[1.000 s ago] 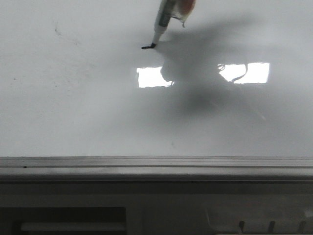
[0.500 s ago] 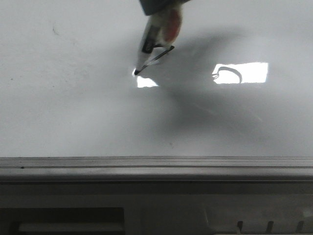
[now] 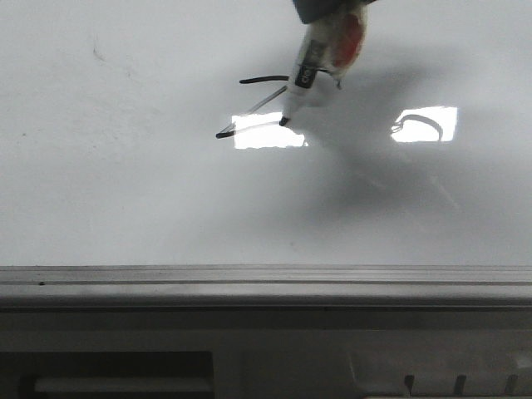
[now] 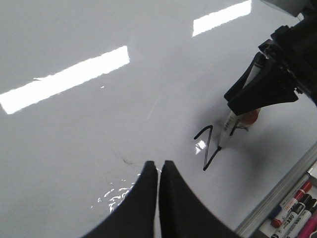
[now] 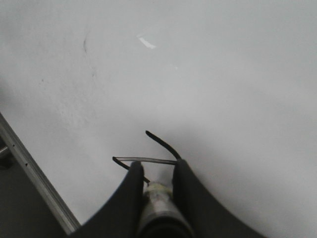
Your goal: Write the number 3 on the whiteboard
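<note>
The whiteboard (image 3: 125, 191) fills the front view, glossy pale grey with bright glare patches. A dark zigzag, the number 3 (image 3: 253, 104), has a short top bar, a slanted stroke and a lower stroke. It also shows in the left wrist view (image 4: 208, 146) and the right wrist view (image 5: 148, 159). My right gripper (image 5: 157, 171) is shut on a white marker (image 3: 306, 79) whose tip (image 3: 283, 122) touches the board at the end of the lower stroke. The marker also shows in the left wrist view (image 4: 227, 134). My left gripper (image 4: 158, 164) is shut and empty above the board, apart from the writing.
A grey metal edge rail (image 3: 266, 278) runs along the board's near side. Several spare markers (image 4: 292, 210) lie in the tray beyond the rail in the left wrist view. A small dark smudge (image 3: 98, 54) marks the board at the left.
The marker drew the top bar, went down-left along a slanted stroke, then back right, adding a lower stroke. The right arm has shifted right with it.
</note>
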Action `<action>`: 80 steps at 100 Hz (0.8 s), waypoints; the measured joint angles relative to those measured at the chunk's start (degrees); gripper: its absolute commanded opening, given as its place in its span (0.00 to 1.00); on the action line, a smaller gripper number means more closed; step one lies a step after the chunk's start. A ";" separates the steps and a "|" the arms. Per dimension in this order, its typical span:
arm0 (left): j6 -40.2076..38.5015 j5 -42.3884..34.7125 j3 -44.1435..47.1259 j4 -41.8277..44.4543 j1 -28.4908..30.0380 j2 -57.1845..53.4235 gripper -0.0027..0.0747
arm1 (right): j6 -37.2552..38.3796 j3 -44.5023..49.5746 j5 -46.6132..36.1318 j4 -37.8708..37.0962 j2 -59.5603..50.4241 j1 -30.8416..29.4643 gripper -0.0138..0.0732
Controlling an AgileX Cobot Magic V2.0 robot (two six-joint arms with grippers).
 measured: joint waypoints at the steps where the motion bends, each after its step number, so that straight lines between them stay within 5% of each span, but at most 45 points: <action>1: 0.00 0.00 0.00 0.00 0.00 0.00 0.01 | 0.00 0.00 0.17 0.02 -0.18 0.00 0.09; 52: -0.10 0.00 0.00 0.00 0.00 0.00 0.01 | 0.11 4.65 -10.34 8.14 7.74 9.06 0.09; 80: -0.10 3.11 -0.66 -5.66 0.00 0.36 0.09 | -1.54 -1.65 -1.75 6.46 -1.41 9.04 0.09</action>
